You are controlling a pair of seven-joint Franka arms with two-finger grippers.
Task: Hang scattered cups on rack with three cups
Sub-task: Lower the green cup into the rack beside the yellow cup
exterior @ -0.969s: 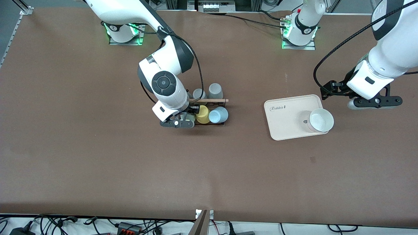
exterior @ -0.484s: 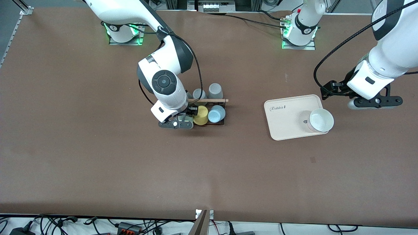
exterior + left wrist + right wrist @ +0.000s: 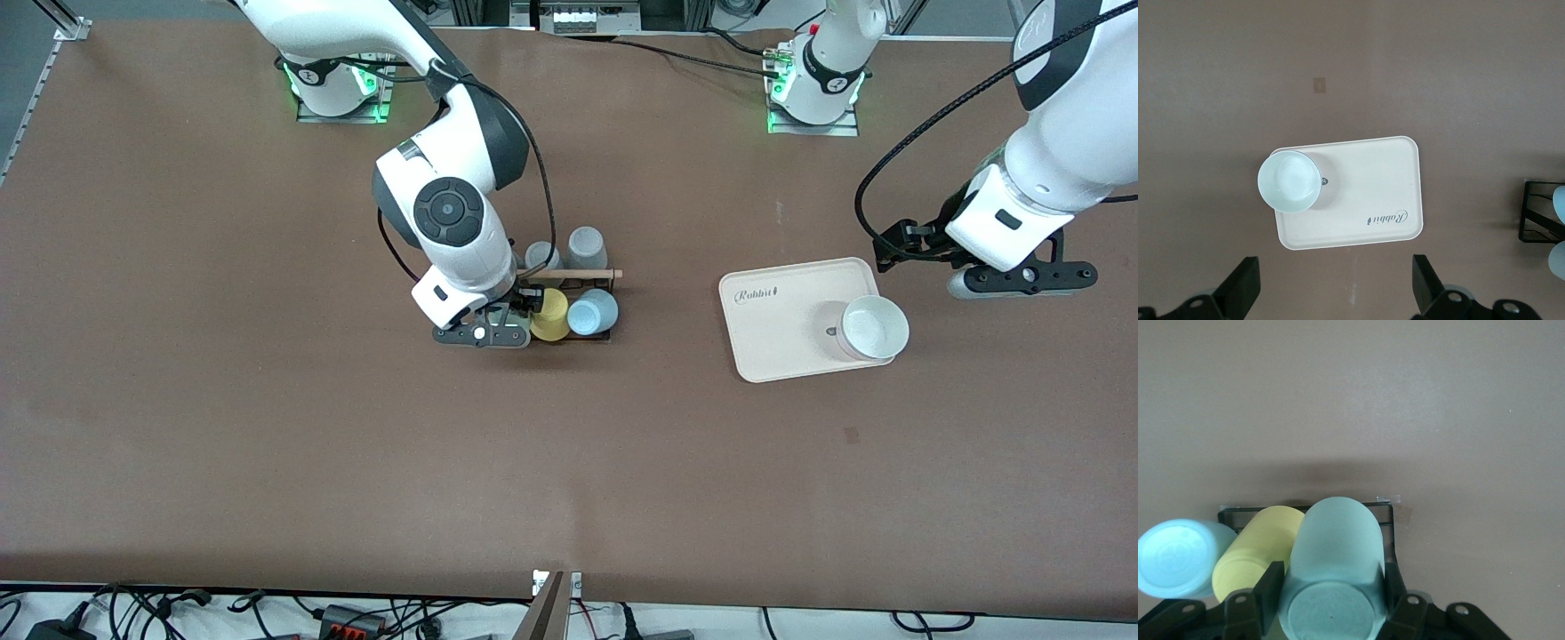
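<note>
The right end effector (image 3: pixel 1331 600) is clamped on the mint-green cup (image 3: pixel 1333 577), holding it over the rack (image 3: pixel 582 311) at the end toward the right arm, just beside the yellow cup (image 3: pixel 551 315) and the light blue cup (image 3: pixel 592 312) already hanging there. The left end effector (image 3: pixel 1335 293) waits with fingers apart above the desk (image 3: pixel 267 444), near the cream tray (image 3: pixel 782 329) and its white bowl (image 3: pixel 874 326).

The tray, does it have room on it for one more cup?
Yes. The tray is bare from its "Rabbit" print to the white cup at its corner toward the left arm. The table between tray and rack is bare too. The rack is crowded: cups and the right gripper, shut on a mint cup.
</note>
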